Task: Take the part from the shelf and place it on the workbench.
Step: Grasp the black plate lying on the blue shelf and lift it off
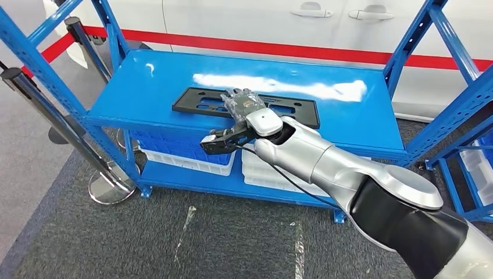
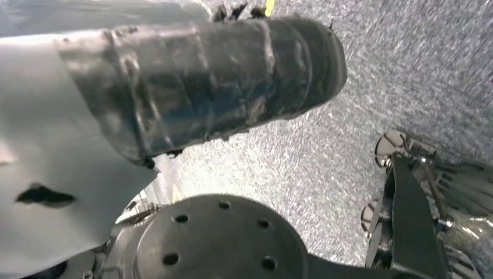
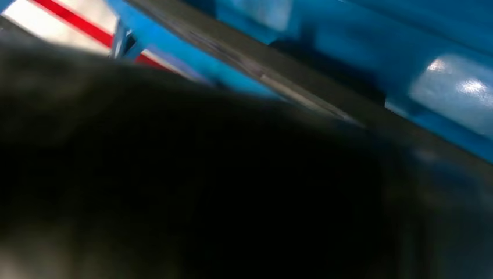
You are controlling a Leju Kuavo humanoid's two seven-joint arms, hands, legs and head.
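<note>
The part is a flat black rectangular frame (image 1: 197, 102) lying on the top deck of the blue shelf (image 1: 145, 81). My right hand (image 1: 243, 106) reaches in from the lower right and rests on the middle of the part, fingers spread flat on it. Its dark thumb (image 1: 218, 142) sticks out in front of the shelf's front edge, apart from the part. In the right wrist view a dark blur covers most of the picture, and beyond it the part (image 3: 279, 67) runs as a black strip on the blue deck. My left hand's grey ribbed cover (image 2: 203, 81) hangs over the carpet, fingers partly in view.
White bins (image 1: 192, 165) and a blue bin (image 1: 168, 144) sit on the lower shelf. Two stanchion posts with a round base (image 1: 110, 187) stand at the left. A white car is behind a red barrier belt. Another blue rack (image 1: 465, 110) stands at the right.
</note>
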